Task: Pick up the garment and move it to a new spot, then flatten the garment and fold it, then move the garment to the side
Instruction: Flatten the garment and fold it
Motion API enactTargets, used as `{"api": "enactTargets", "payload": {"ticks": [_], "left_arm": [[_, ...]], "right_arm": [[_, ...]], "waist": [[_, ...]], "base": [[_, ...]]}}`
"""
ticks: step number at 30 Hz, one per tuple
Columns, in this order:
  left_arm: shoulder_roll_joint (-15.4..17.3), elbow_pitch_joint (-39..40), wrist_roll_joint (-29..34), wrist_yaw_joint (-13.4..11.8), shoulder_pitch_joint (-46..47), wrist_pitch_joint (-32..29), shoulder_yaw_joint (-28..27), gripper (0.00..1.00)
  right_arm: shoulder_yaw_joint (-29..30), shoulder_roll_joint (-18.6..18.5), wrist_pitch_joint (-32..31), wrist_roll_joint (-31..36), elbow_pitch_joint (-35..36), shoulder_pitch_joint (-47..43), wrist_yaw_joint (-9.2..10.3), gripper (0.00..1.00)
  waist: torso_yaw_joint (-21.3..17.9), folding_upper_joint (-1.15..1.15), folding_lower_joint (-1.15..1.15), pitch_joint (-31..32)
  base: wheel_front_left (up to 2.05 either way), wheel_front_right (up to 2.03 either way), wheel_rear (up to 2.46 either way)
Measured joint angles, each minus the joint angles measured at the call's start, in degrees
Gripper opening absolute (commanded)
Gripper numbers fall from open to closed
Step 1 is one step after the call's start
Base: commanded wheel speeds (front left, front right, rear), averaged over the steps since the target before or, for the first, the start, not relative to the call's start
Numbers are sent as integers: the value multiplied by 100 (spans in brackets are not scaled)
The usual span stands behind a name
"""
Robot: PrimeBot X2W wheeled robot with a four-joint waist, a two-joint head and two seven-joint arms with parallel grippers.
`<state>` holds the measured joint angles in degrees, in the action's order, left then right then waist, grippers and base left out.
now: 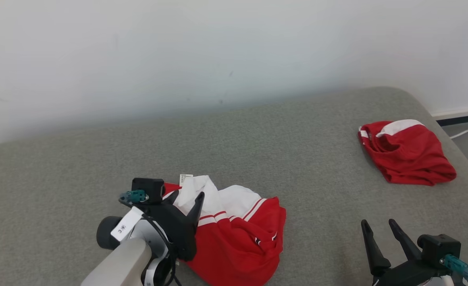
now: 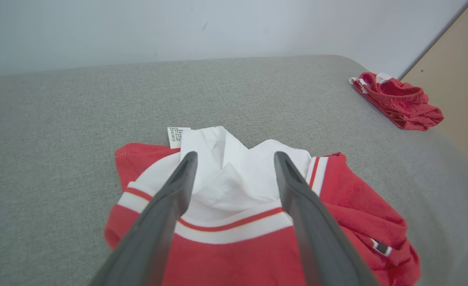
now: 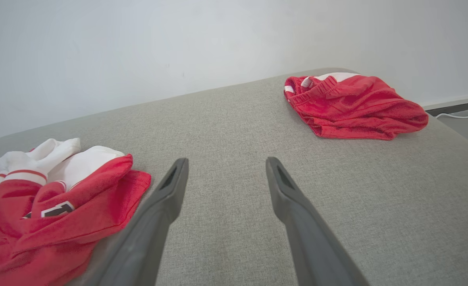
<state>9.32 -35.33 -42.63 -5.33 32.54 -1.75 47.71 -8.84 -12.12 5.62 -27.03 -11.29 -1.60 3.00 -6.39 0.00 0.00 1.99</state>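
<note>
Garment (image 1: 237,238) near left on pad (image 1: 257,151); perhaps shorts (image 1: 408,155) far right.

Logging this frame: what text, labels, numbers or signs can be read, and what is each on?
"3" then a mark I cannot make out: white tag on the wrist of the left arm.
Care label at the edge of the red and white garment: lines of print, too small to read.
Black and white patch on the garment: maybe a numeral, creased, not readable.

Head cam: high, facing forward-down across grey padded surface (image 1: 257,135) to white wall (image 1: 218,47). Left wrist cam: low, close above red-white jersey (image 2: 234,234). Right wrist cam: low over bare surface. All share jersey, red shorts (image 1: 408,155).
</note>
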Motion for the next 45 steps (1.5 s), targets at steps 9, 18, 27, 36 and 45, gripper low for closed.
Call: {"api": "enactTargets", "payload": {"ticks": [9,18,27,36,45], "left_arm": [[13,-840,201,87,224,-376,271,100],[-31,-1440,413,174,591,-530,476,100],[-213,-1801,443,345,687,-609,511,0],[-229,-1738,385,428,1183,-81,161,0],[668,-1201,276,154,1024,728,-255,0]], "right_arm": [[4,-7,-3,2,23,85,0,100],[87,-27,21,1,37,78,9,100],[152,-26,53,-2,53,64,38,100],[169,-8,98,-19,31,57,54,100],[225,18,163,-93,-93,-209,59,100]], "waist": [[-381,0,1,-82],[-589,0,1,-241],[-570,0,1,-293],[-362,0,1,-269],[-95,0,0,-148]], "base": [[0,0,0],[0,0,0],[0,0,0],[0,0,0],[0,0,0]]}}
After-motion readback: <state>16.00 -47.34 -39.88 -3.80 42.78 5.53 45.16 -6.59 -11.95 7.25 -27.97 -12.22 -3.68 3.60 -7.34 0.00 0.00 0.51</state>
